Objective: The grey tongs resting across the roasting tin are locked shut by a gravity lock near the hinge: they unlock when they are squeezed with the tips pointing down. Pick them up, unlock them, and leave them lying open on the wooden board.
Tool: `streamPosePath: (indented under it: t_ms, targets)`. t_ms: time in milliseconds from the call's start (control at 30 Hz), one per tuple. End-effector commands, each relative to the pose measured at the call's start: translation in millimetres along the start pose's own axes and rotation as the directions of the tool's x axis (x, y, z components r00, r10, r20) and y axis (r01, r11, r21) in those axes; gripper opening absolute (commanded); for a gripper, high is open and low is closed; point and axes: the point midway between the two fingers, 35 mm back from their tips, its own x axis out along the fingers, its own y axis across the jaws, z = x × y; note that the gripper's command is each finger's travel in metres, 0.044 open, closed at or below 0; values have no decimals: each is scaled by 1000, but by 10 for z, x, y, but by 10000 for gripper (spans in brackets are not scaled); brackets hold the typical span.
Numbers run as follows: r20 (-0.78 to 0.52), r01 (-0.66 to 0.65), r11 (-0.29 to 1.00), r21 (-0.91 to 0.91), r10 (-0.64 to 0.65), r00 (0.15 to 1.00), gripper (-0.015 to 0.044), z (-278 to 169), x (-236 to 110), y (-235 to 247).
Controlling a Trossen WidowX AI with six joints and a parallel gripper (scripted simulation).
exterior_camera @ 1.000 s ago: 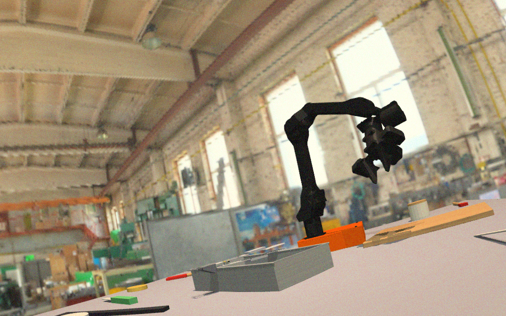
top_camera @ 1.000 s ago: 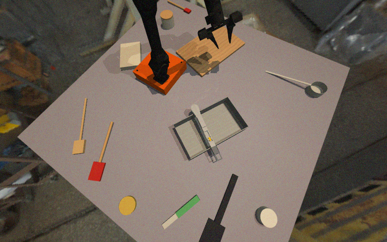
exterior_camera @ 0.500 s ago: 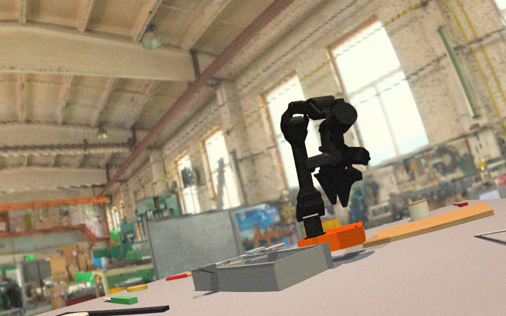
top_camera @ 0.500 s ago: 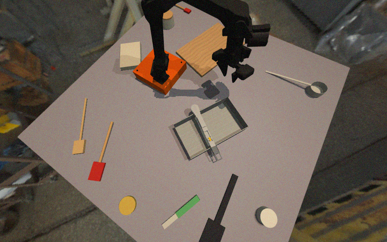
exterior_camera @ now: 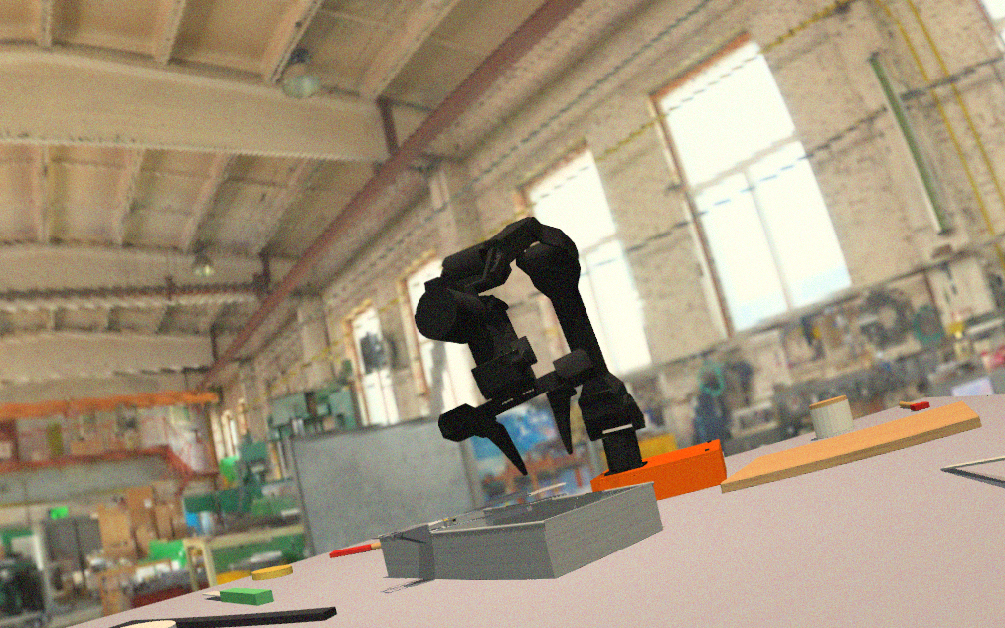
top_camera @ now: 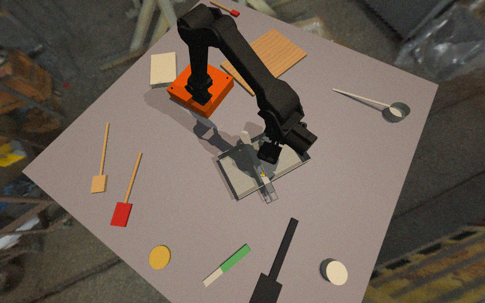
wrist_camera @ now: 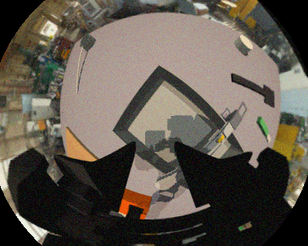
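Observation:
The grey tongs (top_camera: 265,181) (wrist_camera: 229,124) lie shut across the grey roasting tin (top_camera: 236,178) (exterior_camera: 537,546) (wrist_camera: 137,95), with one end sticking out over its near edge. A small yellow mark sits on them near that end. My gripper (top_camera: 270,152) (exterior_camera: 546,461) (wrist_camera: 154,145) is open and empty. It points down and hangs a little above the tin, over its middle and beside the tongs. The wooden board (top_camera: 277,49) (exterior_camera: 849,446) (wrist_camera: 78,150) lies bare at the back of the table, to the right of the arm's orange base (top_camera: 201,90).
A cream block (top_camera: 162,67) lies left of the base. A long-handled scoop (top_camera: 395,110) lies at the right. Two wooden spatulas (top_camera: 99,183) (top_camera: 122,213), a yellow disc (top_camera: 159,257), a green-and-white bar (top_camera: 229,263), a black spatula (top_camera: 277,263) and a white cylinder (top_camera: 334,271) lie along the left and front.

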Motion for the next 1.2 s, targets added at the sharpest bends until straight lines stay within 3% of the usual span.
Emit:
streamPosePath:
  t_ms: [0, 100, 433, 1167]
  targets:
    - [72, -99, 962, 254, 83, 994, 260, -29, -80, -457]
    - [124, -157, 890, 428, 114, 986, 260, -149, -145, -829]
    - [212, -266, 747, 609, 169, 962, 260, -308, -212, -1256]
    - [215, -270, 741, 615, 171, 961, 260, -354, -128, -1295]
